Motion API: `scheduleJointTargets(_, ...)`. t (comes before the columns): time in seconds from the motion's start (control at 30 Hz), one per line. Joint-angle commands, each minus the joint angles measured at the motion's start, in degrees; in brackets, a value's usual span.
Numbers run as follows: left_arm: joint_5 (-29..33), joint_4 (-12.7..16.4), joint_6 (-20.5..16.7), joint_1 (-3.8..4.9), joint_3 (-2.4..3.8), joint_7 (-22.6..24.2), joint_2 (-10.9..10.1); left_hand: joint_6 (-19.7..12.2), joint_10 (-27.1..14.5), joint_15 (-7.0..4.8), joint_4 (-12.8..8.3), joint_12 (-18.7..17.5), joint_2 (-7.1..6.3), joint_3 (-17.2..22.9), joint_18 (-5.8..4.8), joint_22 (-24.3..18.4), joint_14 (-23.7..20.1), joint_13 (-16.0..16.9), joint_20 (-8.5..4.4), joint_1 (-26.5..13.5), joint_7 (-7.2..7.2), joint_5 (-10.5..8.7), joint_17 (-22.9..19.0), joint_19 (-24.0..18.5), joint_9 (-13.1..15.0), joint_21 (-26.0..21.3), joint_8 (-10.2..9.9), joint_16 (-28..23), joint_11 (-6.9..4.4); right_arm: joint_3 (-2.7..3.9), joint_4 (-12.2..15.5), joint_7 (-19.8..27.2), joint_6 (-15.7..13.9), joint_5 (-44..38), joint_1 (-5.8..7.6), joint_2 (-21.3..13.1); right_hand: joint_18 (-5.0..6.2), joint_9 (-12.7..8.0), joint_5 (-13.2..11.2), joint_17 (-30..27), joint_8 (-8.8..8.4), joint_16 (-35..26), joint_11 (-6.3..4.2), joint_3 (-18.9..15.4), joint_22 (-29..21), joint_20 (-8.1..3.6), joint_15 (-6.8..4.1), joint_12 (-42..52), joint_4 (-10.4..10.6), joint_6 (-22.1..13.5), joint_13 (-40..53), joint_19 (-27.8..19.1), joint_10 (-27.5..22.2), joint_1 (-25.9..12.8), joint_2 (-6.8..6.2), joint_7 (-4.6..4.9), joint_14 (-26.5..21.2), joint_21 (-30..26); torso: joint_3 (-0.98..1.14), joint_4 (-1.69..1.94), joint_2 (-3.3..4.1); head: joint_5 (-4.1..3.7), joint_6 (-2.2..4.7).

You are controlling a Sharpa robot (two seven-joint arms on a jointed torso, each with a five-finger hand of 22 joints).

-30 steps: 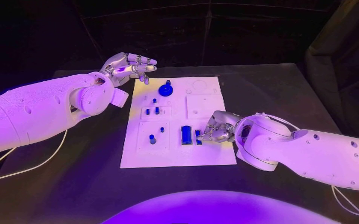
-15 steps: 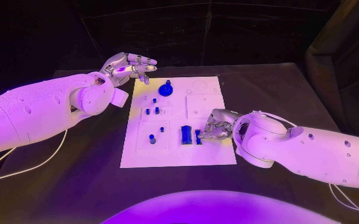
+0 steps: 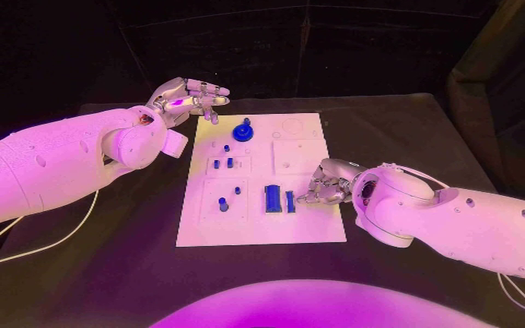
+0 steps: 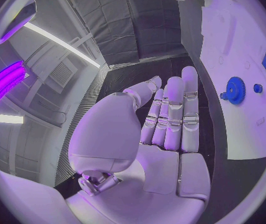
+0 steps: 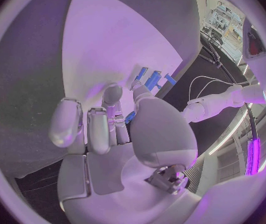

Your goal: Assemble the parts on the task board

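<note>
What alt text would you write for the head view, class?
A white rectangular task board lies on a black table, carrying small blue parts including a round blue gear. The right robot hand hovers over the board beside a blue block; the left robot hand hovers at its far corner.

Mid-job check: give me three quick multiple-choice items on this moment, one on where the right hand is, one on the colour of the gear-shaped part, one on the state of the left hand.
1. Where is the right hand?
A. off the table's far edge
B. at the task board's right side, beside the narrow blue bar
C. over the board's far left corner

2. What colour is the gear-shaped part?
A. blue
B. white
C. black

3. What is the state of the left hand?
A. gripping the gear
B. pressing on the board
C. holding nothing, raised by the board's far left corner

Answers:
1 B, the head view shows its fingers next to the bar on the board's near right part.
2 A, it reads blue in the head and left wrist views.
3 C, the left wrist view shows its fingers straight and bare.
</note>
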Motion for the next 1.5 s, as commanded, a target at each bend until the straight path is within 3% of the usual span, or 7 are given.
scheduleJointTargets(0.03, 0.2, -0.2, 0.1, 0.08, 0.02, 0.8, 0.1, -0.4, -0.6, 0.18, 0.5, 0.4, 0.0, -0.5, 0.78, -0.2, -0.3, -0.1, -0.03, -1.1, 0.02, 0.12, -0.1, -0.5, -0.1, -0.4, 0.4, 0.1, 0.05, 0.08, -0.7, 15.9, -6.7, 11.3, 0.25, -0.9, 0.87, -0.5, 0.7, -3.5, -1.11, -2.7, 0.64, -0.4, -3.6, 0.57, 1.01, -4.5, -0.9, -2.1, -3.1, -1.5, -2.5, 2.6, 0.6, 0.88, 1.4, -2.6, -0.29, -0.01, -0.58, -0.57, 1.08)
scheduleJointTargets(0.17, 2.0, -1.2, -0.6, 0.06, -0.21, 2.2, 0.8, -0.4, -0.9, 0.32, 1.4, 0.8, -0.29, -1.5, 0.81, -1.3, -2.7, -0.1, 0.27, -2.4, -0.53, 0.11, -1.3, -2.4, 0.0, -2.2, 1.0, -1.8, -0.15, 0.12, -5.5, 32.5, -8.4, 29.9, 1.85, -0.4, 4.71, -1.6, 0.8, -32.8, -3.53, -29.5, 3.41, 0.9, -30.0, 2.58, 3.26, -13.5, -3.1, -6.0, -9.6, -14.4, -12.6, 8.1, 2.39, 3.61, -10.3, -24.0, -0.76, -0.1, -1.67, -1.37, 3.18)
scheduleJointTargets(0.53, 8.8, -6.2, -1.7, -2.08, -0.49, 8.4, 4.5, -1.0, 0.3, 5.27, 4.0, -6.4, -0.51, -5.0, -0.15, -14.2, -14.1, -0.5, 5.15, -4.2, -1.43, -0.49, -15.1, -19.7, -0.3, -21.6, -0.7, -31.5, 1.5, 2.26, -28.8, 53.8, -2.7, 59.4, 4.85, 9.2, 5.19, -9.2, -4.0, -57.5, -9.02, -65.9, 9.37, 0.8, -49.5, 11.61, 12.42, -29.4, -7.4, -8.2, -34.3, -27.0, -19.2, 11.5, 3.28, 6.0, -27.4, -55.1, -0.93, -0.42, -3.76, -1.39, 8.45)
scheduleJointTargets(0.8, 12.1, -9.5, -4.6, -3.31, -0.48, 9.9, 6.5, 0.1, 1.3, 6.79, 4.4, -12.0, 0.98, -7.8, 1.04, -20.6, -12.5, -0.5, 7.96, -2.7, -1.79, -0.37, -19.8, -22.5, -0.2, -27.7, -3.1, -42.0, 2.6, 3.14, -36.6, 57.0, 0.3, 63.1, 5.03, 13.6, 5.26, -14.3, -8.8, -65.6, -8.97, -73.4, 10.51, -3.5, -55.5, 12.65, 12.89, -31.1, -10.2, -10.1, -43.8, -23.4, -17.8, 9.5, 6.11, 6.17, -23.2, -63.3, -0.46, 0.02, -4.38, -0.99, 10.94)
scheduleJointTargets(0.83, 12.3, -9.7, -4.8, -3.37, -0.48, 10.0, 6.7, 0.2, 1.5, 6.76, 4.3, -12.3, 1.09, -7.8, 1.02, -20.8, -12.2, -0.5, 7.98, -2.6, -1.68, -0.34, -20.0, -22.4, -0.2, -27.8, -3.3, -42.4, 2.52, 3.17, -36.9, 57.1, 0.5, 63.2, 5.04, 13.9, 5.23, -14.5, -8.7, -66.0, -8.97, -73.7, 10.47, -3.7, -55.8, 12.67, 12.88, -31.0, -10.4, -9.9, -44.4, -23.1, -17.7, 9.4, 6.37, 6.4, -22.9, -63.7, -0.4, 0.07, -4.39, -0.94, 10.92)
scheduleJointTargets(0.87, 8.7, -9.1, -2.6, -3.29, -0.54, 7.0, 6.3, -16.8, -16.3, 4.22, 7.6, -14.7, 5.3, -14.0, -2.87, -25.5, -28.7, -4.1, 3.25, -24.2, -4.65, -4.43, -21.9, -35.4, -4.0, -30.5, -4.7, -46.5, -0.31, 3.06, -36.0, 52.1, -2.6, 58.0, 4.91, 13.3, 1.87, -19.4, -14.3, -67.1, -12.58, -77.7, 7.58, 0.9, -60.7, 8.48, 10.54, -34.7, -8.0, -25.7, -45.7, -40.9, -35.6, -13.2, 2.95, 2.91, -41.6, -65.9, -0.71, -0.23, -4.13, -1.07, 10.56)
scheduleJointTargets(1.5, 7.9, 4.8, -25.4, -7.21, 2.77, 9.7, 4.3, -37.1, -37.5, -1.74, 7.6, -21.3, 5.3, -21.9, -5.11, -31.8, -48.4, -4.1, -2.3, -50.9, -11.55, -4.43, -26.9, -51.5, -4.0, -37.5, -8.7, -52.6, -7.17, 2.53, -18.3, 60.3, -23.5, 74.1, 3.69, 8.6, -0.99, -19.4, -14.3, -71.1, -12.58, -77.7, 0.55, 0.9, -60.7, 3.39, 5.01, -34.7, -8.0, -44.7, -51.0, -61.6, -56.7, -40.6, 2.95, -3.98, -63.7, -72.6, 0.03, 1.61, -5.29, 0.19, 12.65)
